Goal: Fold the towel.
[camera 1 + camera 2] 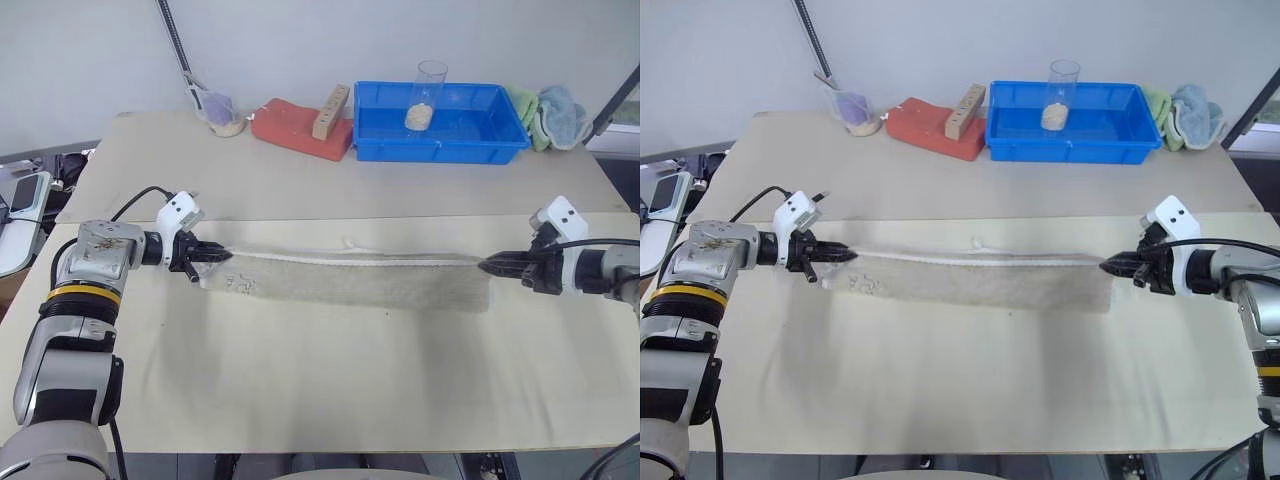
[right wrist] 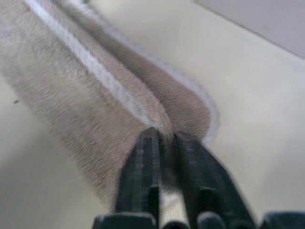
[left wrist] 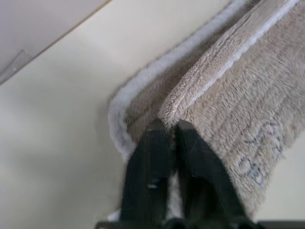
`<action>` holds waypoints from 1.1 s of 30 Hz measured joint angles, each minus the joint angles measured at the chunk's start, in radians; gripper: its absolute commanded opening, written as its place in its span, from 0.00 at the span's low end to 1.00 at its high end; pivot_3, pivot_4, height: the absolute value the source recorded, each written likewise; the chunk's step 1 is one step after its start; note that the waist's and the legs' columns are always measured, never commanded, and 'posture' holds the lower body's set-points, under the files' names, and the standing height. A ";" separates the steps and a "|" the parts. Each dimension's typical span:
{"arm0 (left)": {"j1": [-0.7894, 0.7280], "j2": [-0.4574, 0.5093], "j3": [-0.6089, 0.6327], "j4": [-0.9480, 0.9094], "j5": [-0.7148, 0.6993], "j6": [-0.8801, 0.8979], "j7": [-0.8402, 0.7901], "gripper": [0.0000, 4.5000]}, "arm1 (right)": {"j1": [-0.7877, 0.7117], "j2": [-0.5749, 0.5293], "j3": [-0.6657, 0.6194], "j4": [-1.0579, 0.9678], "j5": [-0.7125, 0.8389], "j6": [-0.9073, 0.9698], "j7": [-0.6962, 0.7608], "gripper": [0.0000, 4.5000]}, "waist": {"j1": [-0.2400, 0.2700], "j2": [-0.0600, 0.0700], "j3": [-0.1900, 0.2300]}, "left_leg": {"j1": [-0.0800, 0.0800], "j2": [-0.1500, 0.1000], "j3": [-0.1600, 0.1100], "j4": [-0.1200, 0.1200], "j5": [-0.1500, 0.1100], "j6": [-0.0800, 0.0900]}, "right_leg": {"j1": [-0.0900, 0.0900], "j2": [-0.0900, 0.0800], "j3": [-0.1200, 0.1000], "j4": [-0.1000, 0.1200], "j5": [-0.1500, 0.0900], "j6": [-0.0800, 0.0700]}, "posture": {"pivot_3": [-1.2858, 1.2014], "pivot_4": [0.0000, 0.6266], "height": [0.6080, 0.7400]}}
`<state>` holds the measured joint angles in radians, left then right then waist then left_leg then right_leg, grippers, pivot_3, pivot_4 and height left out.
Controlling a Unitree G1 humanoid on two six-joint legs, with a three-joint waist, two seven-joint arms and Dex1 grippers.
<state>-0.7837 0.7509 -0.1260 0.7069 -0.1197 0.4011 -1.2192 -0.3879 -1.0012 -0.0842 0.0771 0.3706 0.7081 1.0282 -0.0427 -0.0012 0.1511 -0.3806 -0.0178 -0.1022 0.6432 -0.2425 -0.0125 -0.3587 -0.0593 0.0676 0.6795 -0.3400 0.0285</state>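
The towel [image 1: 350, 278] is folded lengthwise into a long narrow strip and stretched straight across the middle of the desk [image 1: 330, 390], running from one side to the other. The left hand [image 1: 226, 257] is at the strip's left end and the right hand [image 1: 485, 266] at its right end, the two facing each other along the towel's length. In the left wrist view the two black fingers [image 3: 155, 157] stand close together, with the towel's doubled corner pinched between their tips; the white stitched edging curls around beside them and the faint dark print [image 3: 259, 155] shows on the upper layer nearby. In the right wrist view the right hand's fingers [image 2: 145, 162] are likewise nearly closed, clamped on the fold where the two layers meet. Between the hands the upper edge of the strip runs taut, and the cloth below it hangs slightly, its lower edge meeting the desk. A small white tag [image 1: 349, 243] pokes up from the far edge near the middle. Well behind the towel, along the back of the desk, are a blue tray [image 1: 440, 140] holding a clear cup [image 1: 425, 95], a red block [image 1: 300, 128] and green and light-blue cloths [image 1: 550, 115].
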 measured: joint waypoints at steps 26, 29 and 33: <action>0.328 0.083 0.121 -0.863 -0.302 0.062 -0.154 1.00 | 0.275 0.274 -0.209 -0.268 -0.004 0.023 -0.417 0.99 | 0.000 0.001 -0.001 | -0.001 0.000 -0.001 0.000 0.000 0.000 | 0.000 0.000 0.002 0.000 0.000 0.000 | 0.52 0.24 1.00; 0.332 0.082 0.118 -0.897 -0.312 0.059 -0.142 1.00 | 0.272 0.301 -0.190 -0.238 -0.003 0.036 -0.431 0.99 | -0.001 0.001 -0.001 | 0.000 0.000 -0.001 -0.001 0.000 0.000 | 0.000 0.000 0.002 0.000 0.000 0.000 | 0.52 0.24 1.00; 0.332 0.077 0.118 -0.899 -0.312 0.059 -0.114 1.00 | 0.237 0.326 -0.154 -0.209 0.000 0.064 -0.440 0.99 | -0.002 0.001 -0.001 | 0.000 0.000 -0.001 -0.001 0.000 0.000 | 0.001 0.001 0.002 0.000 0.000 0.000 | 0.52 0.24 1.00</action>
<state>-0.4517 0.8277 -0.0078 -0.1918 -0.4316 0.4603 -1.3331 -0.1508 -0.6755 -0.2380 -0.1317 0.3704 0.7722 0.5881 -0.0451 -0.0004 0.1504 -0.3802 -0.0176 -0.1030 0.6424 -0.2423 -0.0128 -0.3578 -0.0588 0.0692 0.6792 -0.3400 0.0285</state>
